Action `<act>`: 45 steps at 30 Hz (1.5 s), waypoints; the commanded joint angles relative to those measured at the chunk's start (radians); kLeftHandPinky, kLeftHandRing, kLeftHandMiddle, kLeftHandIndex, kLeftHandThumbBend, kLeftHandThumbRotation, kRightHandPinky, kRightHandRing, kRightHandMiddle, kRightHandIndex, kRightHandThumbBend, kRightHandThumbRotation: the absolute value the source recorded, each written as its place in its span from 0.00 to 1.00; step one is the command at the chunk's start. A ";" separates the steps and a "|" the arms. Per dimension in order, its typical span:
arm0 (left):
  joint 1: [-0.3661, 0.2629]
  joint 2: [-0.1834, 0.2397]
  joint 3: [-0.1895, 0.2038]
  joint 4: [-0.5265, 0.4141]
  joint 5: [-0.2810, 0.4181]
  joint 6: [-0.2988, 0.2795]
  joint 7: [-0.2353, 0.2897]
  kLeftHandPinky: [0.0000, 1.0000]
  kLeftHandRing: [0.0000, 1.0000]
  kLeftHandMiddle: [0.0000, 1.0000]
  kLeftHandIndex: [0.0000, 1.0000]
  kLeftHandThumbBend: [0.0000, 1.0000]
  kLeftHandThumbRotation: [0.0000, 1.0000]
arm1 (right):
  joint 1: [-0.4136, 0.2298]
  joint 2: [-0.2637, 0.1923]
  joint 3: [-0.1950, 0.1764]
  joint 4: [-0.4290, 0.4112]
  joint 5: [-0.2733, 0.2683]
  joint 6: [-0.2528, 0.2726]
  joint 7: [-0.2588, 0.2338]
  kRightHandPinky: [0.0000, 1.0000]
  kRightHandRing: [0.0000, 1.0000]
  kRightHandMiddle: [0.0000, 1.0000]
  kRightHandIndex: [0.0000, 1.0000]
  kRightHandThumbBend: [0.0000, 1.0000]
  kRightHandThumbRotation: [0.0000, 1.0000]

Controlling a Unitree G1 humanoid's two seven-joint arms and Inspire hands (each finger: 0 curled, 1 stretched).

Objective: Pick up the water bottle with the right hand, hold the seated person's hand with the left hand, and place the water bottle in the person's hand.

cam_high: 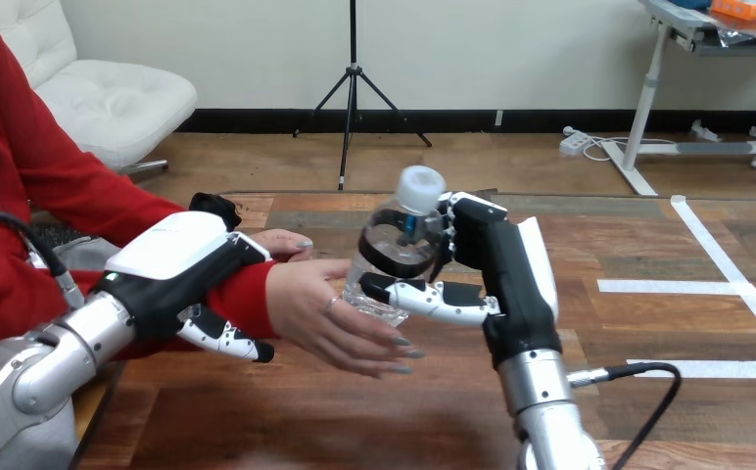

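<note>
A clear water bottle (401, 245) with a white cap is upright in my right hand (496, 269), whose fingers and thumb curl round it above the table's middle. Its base touches the open palm of the person's hand (330, 313), which reaches in from the left, fingers stretched toward the right. My left hand (183, 279) wraps the person's red-sleeved wrist from above, thumb curled under it. The person's other hand (286, 243) is just behind.
The wooden table (354, 421) stretches before me, with white tape lines (736, 289) at the right. A black cable (638, 377) loops from my right forearm. The person sits at the left edge.
</note>
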 commanded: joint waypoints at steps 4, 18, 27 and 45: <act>-0.047 -0.043 0.038 -0.095 -0.058 -0.023 -0.026 0.22 0.29 0.38 0.41 0.76 0.15 | -0.079 0.054 0.022 -0.008 0.006 -0.065 -0.016 0.30 0.36 0.46 0.47 0.89 0.00; -0.042 -0.052 0.053 -0.126 -0.074 -0.010 -0.053 0.23 0.30 0.40 0.42 0.77 0.12 | -0.074 0.097 0.043 0.059 0.008 -0.126 -0.058 0.28 0.35 0.45 0.47 0.88 0.00; -0.036 -0.062 0.058 -0.141 -0.083 0.007 -0.070 0.23 0.31 0.40 0.43 0.78 0.10 | -0.068 0.122 0.061 0.078 0.021 -0.150 -0.074 0.28 0.34 0.45 0.47 0.87 0.00; -0.019 -0.072 0.068 -0.176 -0.097 0.023 -0.086 0.24 0.31 0.40 0.43 0.79 0.08 | -0.044 0.146 0.100 0.087 0.016 -0.164 -0.101 0.29 0.36 0.45 0.47 0.85 0.00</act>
